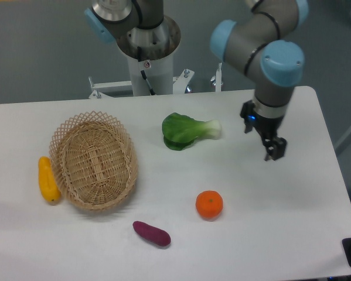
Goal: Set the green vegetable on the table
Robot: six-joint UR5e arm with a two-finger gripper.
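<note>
The green vegetable (184,130) lies on its side on the white table (292,222), dark leaves to the left and pale stem pointing right. My gripper (274,151) hangs over the table well to the right of the stem, apart from it, fingers pointing down. It is open and holds nothing.
An oval wicker basket (94,160) stands at the left with a yellow vegetable (47,180) beside its left rim. An orange (209,204) and a purple eggplant-like piece (152,233) lie toward the front. The robot base (147,52) rises behind the table.
</note>
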